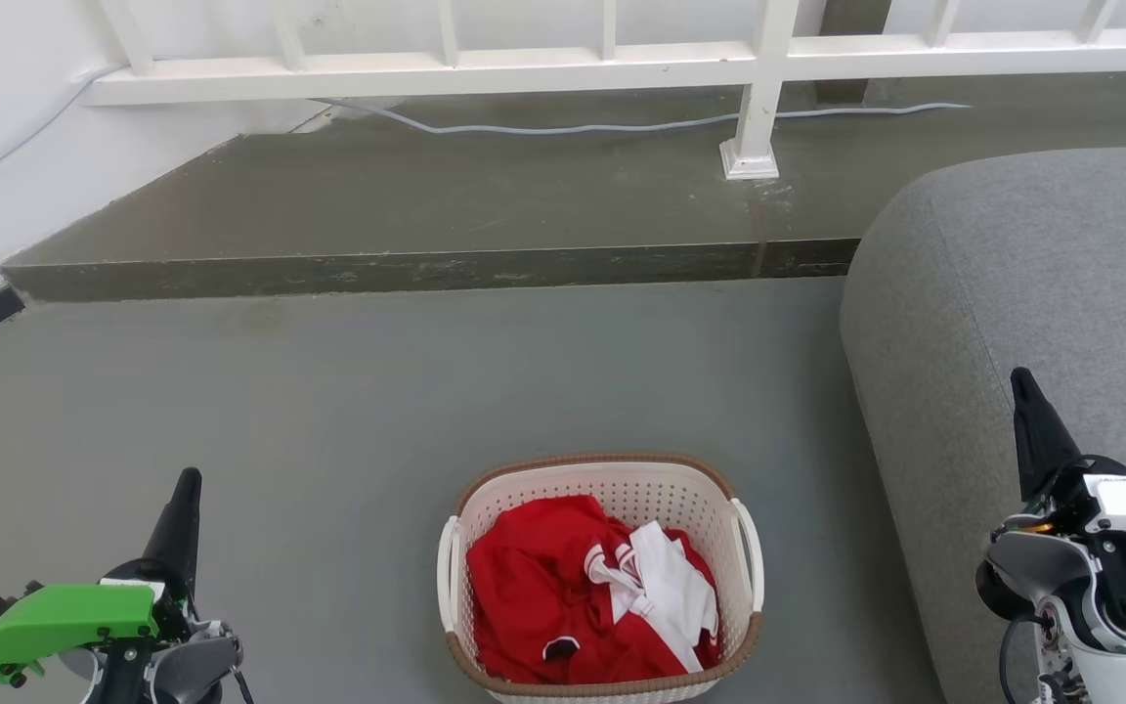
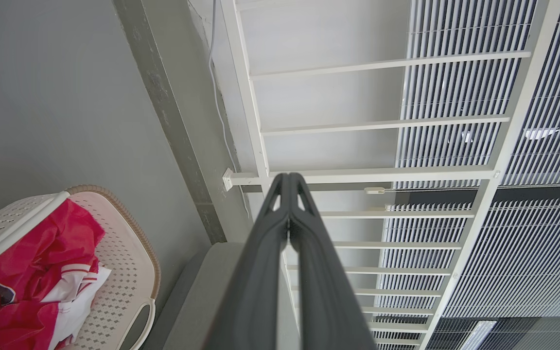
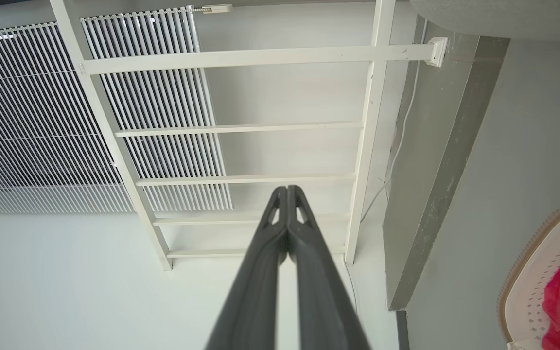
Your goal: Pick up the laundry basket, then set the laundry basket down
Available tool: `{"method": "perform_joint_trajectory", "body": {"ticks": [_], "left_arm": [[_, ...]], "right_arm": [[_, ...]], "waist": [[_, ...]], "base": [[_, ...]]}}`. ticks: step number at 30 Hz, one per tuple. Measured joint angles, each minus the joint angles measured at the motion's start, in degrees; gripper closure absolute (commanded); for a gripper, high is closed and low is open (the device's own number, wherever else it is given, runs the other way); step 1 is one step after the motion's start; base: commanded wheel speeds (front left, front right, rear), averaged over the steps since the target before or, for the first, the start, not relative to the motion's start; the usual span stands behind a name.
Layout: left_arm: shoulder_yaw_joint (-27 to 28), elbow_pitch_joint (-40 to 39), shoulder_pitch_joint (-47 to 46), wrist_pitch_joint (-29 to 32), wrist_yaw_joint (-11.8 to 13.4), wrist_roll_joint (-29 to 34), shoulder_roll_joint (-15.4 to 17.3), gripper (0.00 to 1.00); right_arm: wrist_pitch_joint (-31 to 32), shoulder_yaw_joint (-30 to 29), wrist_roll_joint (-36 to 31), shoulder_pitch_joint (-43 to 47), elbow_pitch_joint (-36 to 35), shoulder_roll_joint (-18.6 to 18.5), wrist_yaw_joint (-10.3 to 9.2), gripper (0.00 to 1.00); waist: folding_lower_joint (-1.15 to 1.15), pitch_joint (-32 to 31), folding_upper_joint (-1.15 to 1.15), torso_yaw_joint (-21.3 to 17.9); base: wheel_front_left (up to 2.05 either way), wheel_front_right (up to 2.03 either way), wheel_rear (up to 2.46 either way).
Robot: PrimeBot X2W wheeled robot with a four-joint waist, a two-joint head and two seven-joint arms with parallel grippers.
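At the bottom centre of the head view, you have the laundry basket (image 1: 612, 489) standing upright on the grey floor (image 1: 328, 411), mouth up, its near wall cut by the frame's lower edge. Its two white loop handles sit on the frame-left and frame-right sides, so the line between them runs across the picture. The basket looks somewhat wider that way than it is deep, though the steep camera angle leaves its long axis uncertain. Inside lie a crumpled red garment (image 1: 534, 577) and a white cloth (image 1: 671, 577) towards the right. Your left gripper (image 1: 189, 481) is at the lower left, well apart from the basket, clenched on nothing, with its fingers pointing up the frame. Your right gripper (image 1: 1022, 383) is at the lower right, in front of the grey sofa (image 1: 1042, 293), likewise clenched and empty. Both wrist views confirm it: the left gripper (image 2: 288, 177) and right gripper (image 3: 287, 188) each have their fingers pressed together, with the basket at the lower left (image 2: 129, 253) and lower right (image 3: 542, 253) respectively.
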Motion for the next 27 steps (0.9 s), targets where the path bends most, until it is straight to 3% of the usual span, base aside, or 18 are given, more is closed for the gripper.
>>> {"method": "perform_joint_trajectory", "body": {"ticks": [27], "left_arm": [[0.04, -0.02, 0.0, 0.0, -0.01, 0.0, -0.02, 1.0]], "right_arm": [[-0.01, 0.02, 0.01, 0.19, -0.21, 0.02, 0.01, 1.0]], "waist": [[0.0, 0.01, 0.0, 0.0]], "base": [[0.0, 0.0, 0.0]]}}
